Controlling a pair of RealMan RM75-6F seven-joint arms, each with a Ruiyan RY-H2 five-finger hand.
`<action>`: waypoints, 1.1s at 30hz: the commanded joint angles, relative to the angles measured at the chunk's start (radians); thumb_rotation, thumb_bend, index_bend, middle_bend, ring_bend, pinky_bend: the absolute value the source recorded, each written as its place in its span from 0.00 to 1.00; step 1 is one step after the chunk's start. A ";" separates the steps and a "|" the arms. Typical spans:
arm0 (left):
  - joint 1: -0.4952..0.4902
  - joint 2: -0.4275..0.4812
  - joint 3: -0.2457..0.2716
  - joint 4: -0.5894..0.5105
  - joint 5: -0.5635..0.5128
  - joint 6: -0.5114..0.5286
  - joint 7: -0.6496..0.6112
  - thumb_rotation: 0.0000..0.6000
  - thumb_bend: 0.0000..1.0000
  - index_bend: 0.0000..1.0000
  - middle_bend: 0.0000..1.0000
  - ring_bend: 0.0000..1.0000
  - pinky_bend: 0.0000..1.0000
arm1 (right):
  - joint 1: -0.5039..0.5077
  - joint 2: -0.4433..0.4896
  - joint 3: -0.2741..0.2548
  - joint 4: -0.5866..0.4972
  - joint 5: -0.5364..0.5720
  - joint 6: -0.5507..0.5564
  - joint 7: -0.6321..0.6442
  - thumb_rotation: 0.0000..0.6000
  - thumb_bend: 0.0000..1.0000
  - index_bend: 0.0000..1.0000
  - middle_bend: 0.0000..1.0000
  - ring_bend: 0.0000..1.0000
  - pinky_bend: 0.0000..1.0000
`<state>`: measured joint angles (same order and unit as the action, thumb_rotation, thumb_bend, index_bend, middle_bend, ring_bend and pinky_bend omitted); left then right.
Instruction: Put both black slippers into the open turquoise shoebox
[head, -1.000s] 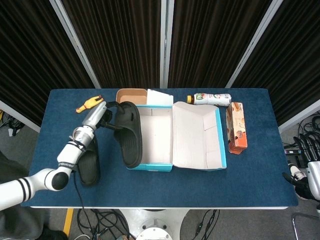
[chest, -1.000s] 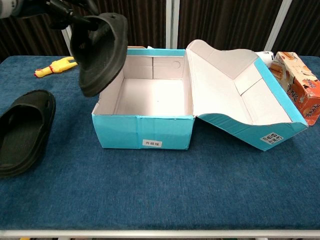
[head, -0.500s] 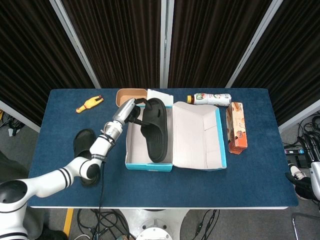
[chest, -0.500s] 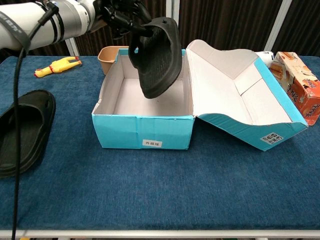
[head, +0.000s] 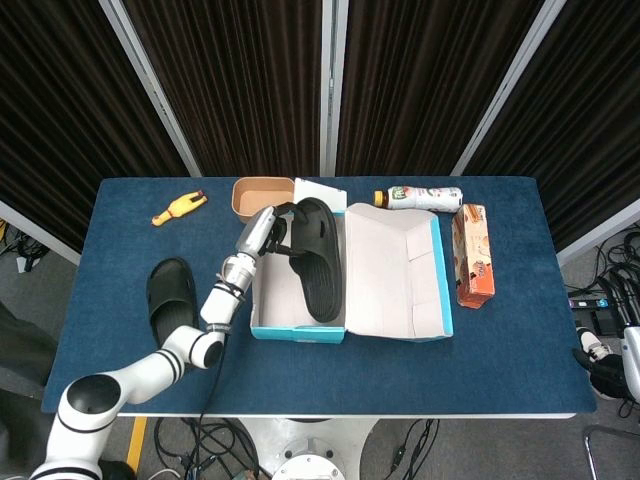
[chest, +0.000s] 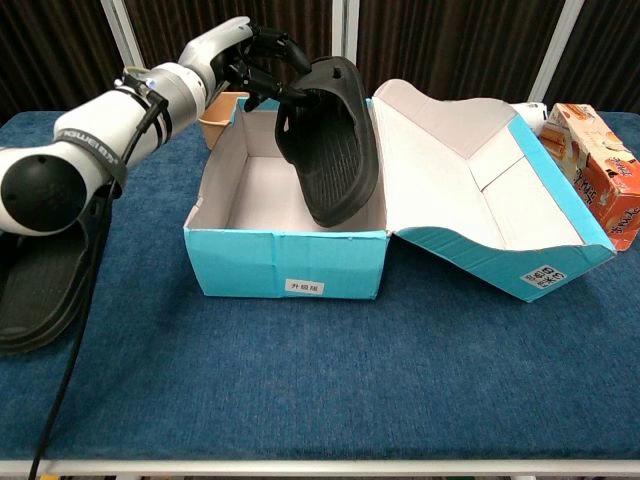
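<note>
- Here, the robot's left hand (chest: 262, 62) grips the toe end of one black slipper (chest: 335, 140), fingers curled over its rim, and holds it tilted inside the open turquoise shoebox (chest: 285, 262).
- The slipper's heel points down toward the box floor and lies close to the right inner wall; whether it touches the bottom cannot be told from either view.
- Judged from this, the first placement is in hand: the next move calls for lowering the slipper flat and opening the fingers.
- The second black slipper (head: 171, 297) lies on the blue table (head: 500, 350) to the left of the box, well apart from it and not yet picked up.
- The box's lid (head: 392, 270) hangs open to the right, so the free approach is from above and from the left.
- Room remains along the left side of the box floor for the second slipper.
- A small brown bowl (head: 256, 194) stands just behind the box, near the hand; a yellow rubber chicken toy (head: 179, 207), a bottle (head: 420, 197) and an orange carton (head: 473, 254) lie elsewhere.
- The right hand is out of sight in the chest view.
</note>
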<state>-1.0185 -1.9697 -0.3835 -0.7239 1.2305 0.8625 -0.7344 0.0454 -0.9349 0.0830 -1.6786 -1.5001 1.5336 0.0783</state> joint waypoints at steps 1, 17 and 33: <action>0.002 -0.060 0.026 0.073 0.035 0.033 -0.056 1.00 0.00 0.46 0.46 0.76 0.80 | -0.001 0.001 0.000 -0.002 0.002 -0.001 -0.002 1.00 0.03 0.00 0.04 0.00 0.00; -0.008 -0.147 0.060 0.193 0.063 -0.018 -0.121 1.00 0.00 0.46 0.46 0.76 0.79 | -0.005 0.004 0.001 -0.014 0.002 0.002 -0.014 1.00 0.03 0.00 0.04 0.00 0.00; -0.001 -0.191 0.086 0.252 0.080 -0.009 -0.017 1.00 0.00 0.20 0.25 0.43 0.64 | -0.009 0.005 0.001 -0.016 -0.001 0.006 -0.013 1.00 0.04 0.00 0.04 0.00 0.00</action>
<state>-1.0207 -2.1629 -0.2970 -0.4664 1.3105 0.8510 -0.7564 0.0359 -0.9303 0.0835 -1.6947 -1.5010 1.5393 0.0655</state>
